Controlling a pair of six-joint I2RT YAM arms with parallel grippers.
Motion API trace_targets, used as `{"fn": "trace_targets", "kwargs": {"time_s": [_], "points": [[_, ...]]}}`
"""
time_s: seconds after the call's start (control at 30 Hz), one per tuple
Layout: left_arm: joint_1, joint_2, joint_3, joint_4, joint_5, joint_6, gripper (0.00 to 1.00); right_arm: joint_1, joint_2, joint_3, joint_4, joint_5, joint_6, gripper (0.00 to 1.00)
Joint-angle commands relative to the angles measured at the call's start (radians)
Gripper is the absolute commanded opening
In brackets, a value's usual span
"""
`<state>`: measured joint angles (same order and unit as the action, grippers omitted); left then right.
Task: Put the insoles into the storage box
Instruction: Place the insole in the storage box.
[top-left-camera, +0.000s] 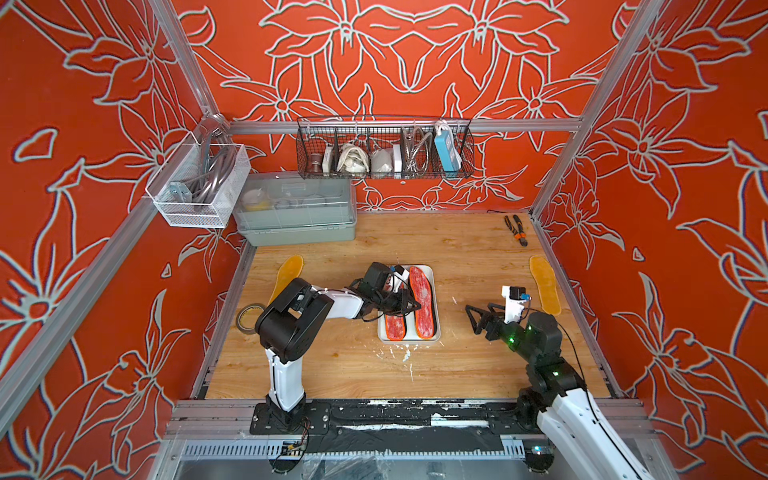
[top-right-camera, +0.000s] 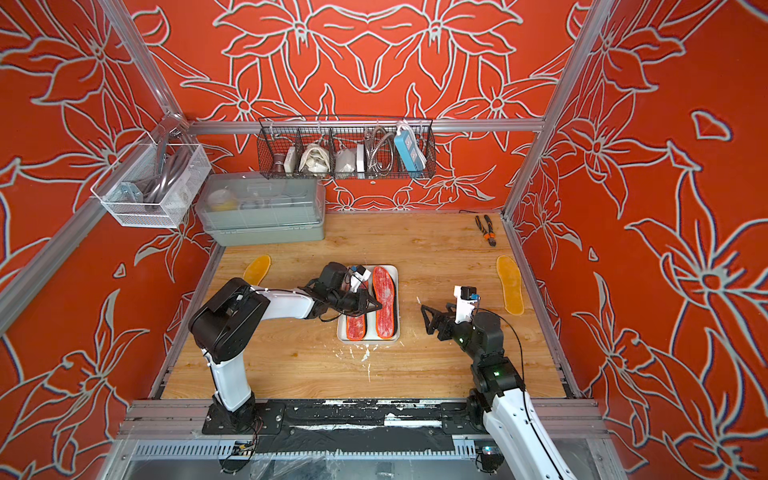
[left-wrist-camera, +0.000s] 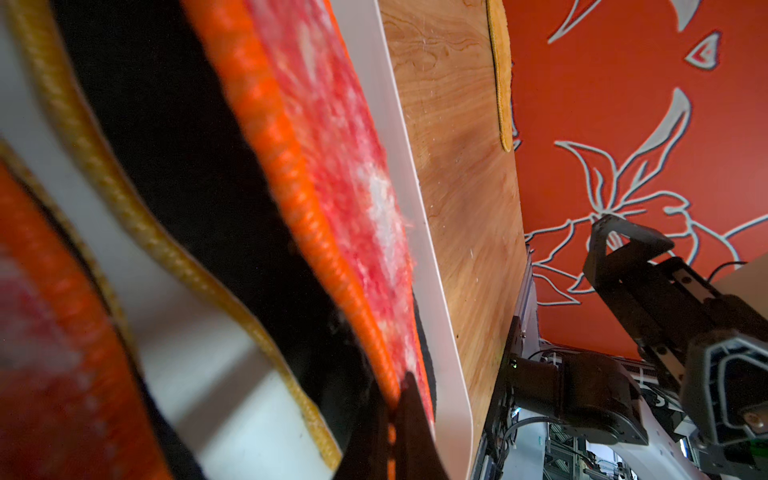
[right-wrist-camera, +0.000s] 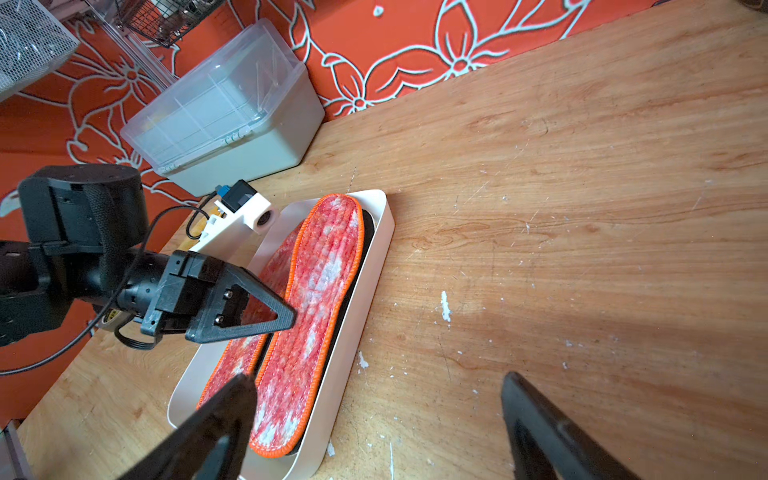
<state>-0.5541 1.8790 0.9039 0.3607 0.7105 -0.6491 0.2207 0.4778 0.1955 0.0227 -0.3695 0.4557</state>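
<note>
We log the storage box (top-left-camera: 409, 339) at mid-surface, with two red-white insoles (top-left-camera: 423, 303) side by side on top. Two amber insoles lie outside it, one by the left edge (top-left-camera: 289, 270) and one by the right edge (top-left-camera: 545, 284); we judge the task well past half. The left claw (top-left-camera: 417, 306) has its jaws together, tip at a red rim; whether it pinches, we cannot tell. The right claw (top-left-camera: 471, 320) is spread and empty beside the box. Only the left wrist view shows a black insole (left-wrist-camera: 166, 124) and an amber edge (left-wrist-camera: 174, 253) beneath.

I see mottled red-white insoles (top-left-camera: 422, 303), orange-rimmed, in a white tray (top-left-camera: 409, 340); amber insoles (top-left-camera: 545, 284) on my wood-grain desk (top-left-camera: 457, 249).
</note>
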Motion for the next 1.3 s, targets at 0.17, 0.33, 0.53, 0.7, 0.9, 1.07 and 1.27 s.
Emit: {"fn": "trace_targets", "kwargs": {"time_s": [0.17, 0.33, 0.53, 0.7, 0.9, 1.07, 1.27], "points": [[-0.019, 0.032, 0.041, 0.026, 0.0, -0.013, 0.0, 0.003, 0.024, -0.002, 0.008, 0.018, -0.005, 0.94], [-0.025, 0.045, 0.048, 0.029, 0.001, -0.022, 0.02, 0.004, 0.034, 0.0, 0.006, 0.024, -0.001, 0.94], [-0.027, 0.049, 0.047, 0.024, -0.005, -0.026, 0.07, 0.003, 0.031, -0.001, 0.002, 0.029, 0.0, 0.94], [-0.026, 0.04, 0.049, 0.003, -0.017, -0.016, 0.1, 0.003, 0.033, 0.0, 0.002, 0.03, 0.001, 0.94], [-0.025, 0.005, 0.072, -0.094, -0.031, 0.035, 0.24, 0.004, 0.035, -0.001, 0.005, 0.027, 0.004, 0.94], [-0.025, -0.084, 0.073, -0.205, -0.078, 0.1, 0.42, 0.004, 0.037, -0.001, 0.003, 0.024, 0.005, 0.94], [0.004, -0.278, 0.051, -0.378, -0.192, 0.22, 0.47, 0.003, 0.038, 0.0, 0.005, 0.02, 0.001, 0.94]]}}
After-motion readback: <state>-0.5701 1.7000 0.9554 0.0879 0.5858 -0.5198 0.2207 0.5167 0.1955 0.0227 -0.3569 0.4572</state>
